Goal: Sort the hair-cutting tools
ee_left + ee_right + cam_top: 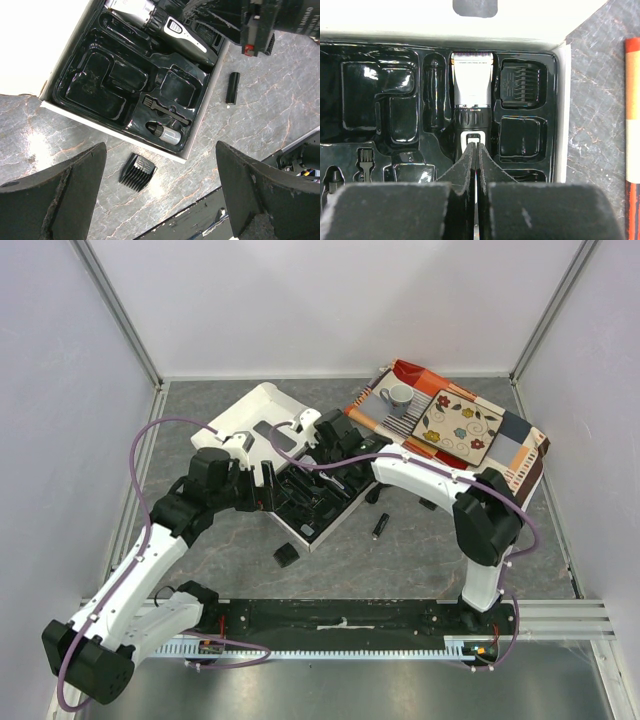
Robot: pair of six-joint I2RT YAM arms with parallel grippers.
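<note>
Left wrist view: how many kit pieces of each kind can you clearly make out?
Clipper: 1
Comb attachment: 1, loose on the table
Small brush: 1
Small bottle: 1
Black cylinder: 1, loose on the table
Total: 5

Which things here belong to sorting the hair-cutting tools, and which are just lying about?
Belongs to the job:
- clipper
- loose comb attachment
- second comb attachment, slotted beside the clipper
- loose black cylinder, probably a kit part

Just lying about:
- mug
- floral plate
- patchwork mat under both
</note>
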